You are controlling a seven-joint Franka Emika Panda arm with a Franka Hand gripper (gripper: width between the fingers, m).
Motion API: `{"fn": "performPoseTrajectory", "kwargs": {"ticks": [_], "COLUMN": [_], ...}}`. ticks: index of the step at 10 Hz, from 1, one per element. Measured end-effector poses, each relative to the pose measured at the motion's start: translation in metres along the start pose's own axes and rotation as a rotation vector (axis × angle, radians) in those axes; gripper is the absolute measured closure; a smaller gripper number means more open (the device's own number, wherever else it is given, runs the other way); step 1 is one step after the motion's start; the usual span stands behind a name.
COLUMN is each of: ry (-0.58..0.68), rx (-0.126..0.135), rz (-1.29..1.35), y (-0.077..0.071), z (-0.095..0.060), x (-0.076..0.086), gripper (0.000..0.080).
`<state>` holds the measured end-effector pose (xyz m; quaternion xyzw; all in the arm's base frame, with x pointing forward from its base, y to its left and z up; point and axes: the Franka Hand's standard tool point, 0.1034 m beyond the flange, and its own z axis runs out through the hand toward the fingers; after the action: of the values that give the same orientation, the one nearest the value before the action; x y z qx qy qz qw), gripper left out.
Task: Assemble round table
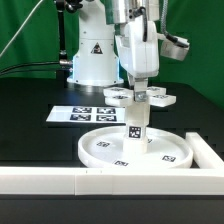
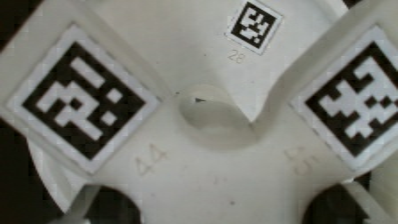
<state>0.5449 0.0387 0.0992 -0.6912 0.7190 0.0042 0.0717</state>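
Holding the cross-shaped piece (image 1: 146, 97) in my end effector (image 1: 141, 95) above the post (image 1: 136, 120), I keep it level and centred.

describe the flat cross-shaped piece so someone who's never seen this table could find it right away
Start at the large round disc lying on the black table against the white rail. A tagged post stands upright at its middle under the gripper. The cross-shaped piece sits at the post's top: the only flat part with lobed arms, each arm tagged.

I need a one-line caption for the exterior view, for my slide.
Claw at the cross-shaped piece, seemingly atop the post standing upright on the rimmed round disc.
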Motion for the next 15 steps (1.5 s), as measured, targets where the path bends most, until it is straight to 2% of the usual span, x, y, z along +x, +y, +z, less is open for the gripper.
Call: {"fn": "performPoseTrajectory", "kwargs": {"ticks": [1,2,3,4,6,9,13,15], "ry": [-0.004,-0.006,-0.011,-0.021,-0.034,-0.031,0.014,0.014], "rx": [0.002,0.002,0.001,0.002,0.015,0.012,-0.002,-0.004], "rz": [0.057,0.057,0.017,0.007,-0.004,-0.048,-0.562,-0.734], "y": [0.0,0.0,-0.001,-0.002,-0.007,-0.006,-0.008,-0.008], "z": [0.0,0.0,-0.004,-0.013,-0.027,-0.024,-0.024,-0.023], "x": [0.0,0.0,0.0,-0.002,-0.008,-0.008,-0.021,-0.019], "gripper": [0.0357,0.0264,0.0264,0.0166,0.0153,0.0151,0.0151,0.0151]}}
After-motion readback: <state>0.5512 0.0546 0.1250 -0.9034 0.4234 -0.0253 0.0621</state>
